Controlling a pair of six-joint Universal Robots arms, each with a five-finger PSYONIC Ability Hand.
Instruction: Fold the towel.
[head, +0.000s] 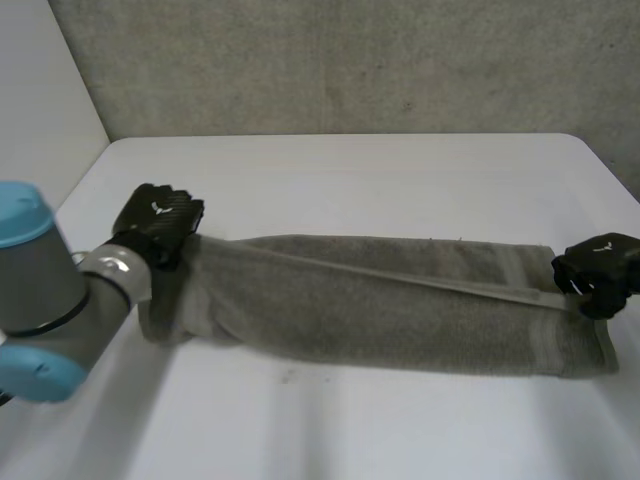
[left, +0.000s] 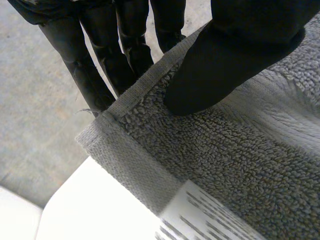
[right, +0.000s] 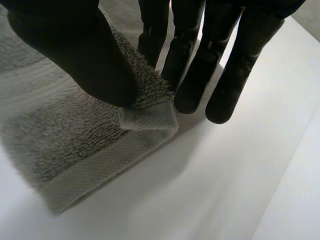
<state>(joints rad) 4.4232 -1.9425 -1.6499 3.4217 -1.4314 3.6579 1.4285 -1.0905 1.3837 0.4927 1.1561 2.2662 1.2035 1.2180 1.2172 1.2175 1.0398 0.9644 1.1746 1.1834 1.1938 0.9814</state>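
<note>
**Pinched at both ends**

Holding the grey towel stretched lengthwise across the white counter. Pinching the hem at one end between thumb and fingers of the left hand; clamping a corner at the far end likewise with the right hand.

1 towel, 1 table, 2 hands: L hand, R hand.

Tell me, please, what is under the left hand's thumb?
The towel near its hemmed edge, pinched by the left hand. Its fingers pass beneath that edge, so their tips are covered.
</note>
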